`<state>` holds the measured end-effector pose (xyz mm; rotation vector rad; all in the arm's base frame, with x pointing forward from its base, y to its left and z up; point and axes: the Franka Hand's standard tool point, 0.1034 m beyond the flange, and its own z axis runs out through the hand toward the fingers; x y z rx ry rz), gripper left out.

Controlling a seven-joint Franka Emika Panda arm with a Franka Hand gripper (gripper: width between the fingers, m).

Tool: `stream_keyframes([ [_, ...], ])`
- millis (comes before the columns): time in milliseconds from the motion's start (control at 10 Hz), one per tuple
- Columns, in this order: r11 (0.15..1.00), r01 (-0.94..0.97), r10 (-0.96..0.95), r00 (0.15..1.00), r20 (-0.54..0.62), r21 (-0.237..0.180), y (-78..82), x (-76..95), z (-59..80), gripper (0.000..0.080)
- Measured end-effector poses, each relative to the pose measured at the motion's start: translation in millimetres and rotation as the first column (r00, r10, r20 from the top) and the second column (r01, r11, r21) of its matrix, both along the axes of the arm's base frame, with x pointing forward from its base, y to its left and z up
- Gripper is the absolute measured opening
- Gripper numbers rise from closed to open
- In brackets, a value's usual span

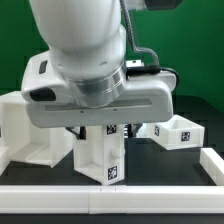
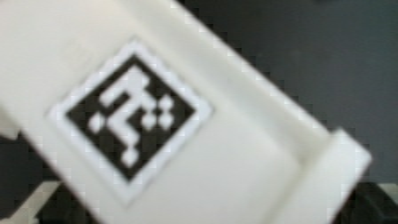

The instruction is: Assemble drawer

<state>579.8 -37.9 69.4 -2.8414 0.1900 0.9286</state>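
My gripper (image 1: 103,131) hangs from the big white wrist in the middle of the exterior view. Its dark fingers stand on either side of the top of a small white drawer tray (image 1: 104,158) and are open. The tray stands on end, with black-and-white tags on its faces. In the wrist view the tray (image 2: 249,120) fills the picture, with one tag (image 2: 125,110) close up. The large cube-shaped shell (image 1: 30,125) stands at the exterior view's left. A second small tray (image 1: 181,131) lies at the right.
A long white border bar (image 1: 110,198) runs along the front of the black table, and another (image 1: 212,165) runs along the exterior view's right. The arm hides the table behind the tray between the open fingers.
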Motion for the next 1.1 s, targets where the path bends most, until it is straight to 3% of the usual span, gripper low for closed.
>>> stream_keyframes([
  [300, 1.000, 0.016, -0.016, 0.999, -0.047, -0.005, 1.6, -9.6, -7.0, 0.0649],
  [400, 1.000, 0.015, -0.015, 0.999, -0.047, -0.005, 1.7, -9.8, -7.3, 0.0507],
  [500, 1.000, 0.015, -0.015, 0.999, -0.047, -0.005, 1.8, -9.8, -7.3, 0.0507],
  [700, 1.000, 0.013, -0.013, 0.999, -0.046, -0.003, 2.3, -9.5, -6.7, 0.0227],
  [800, 1.000, 0.013, -0.013, 0.999, -0.046, -0.003, 2.4, -9.5, -6.6, 0.0227],
  [900, 1.000, 0.012, -0.012, 0.999, -0.047, -0.003, 2.5, -9.6, -6.3, 0.0062],
  [1100, 1.000, 0.012, -0.012, 0.999, -0.046, -0.003, 2.5, -9.5, -6.2, 0.0037],
])
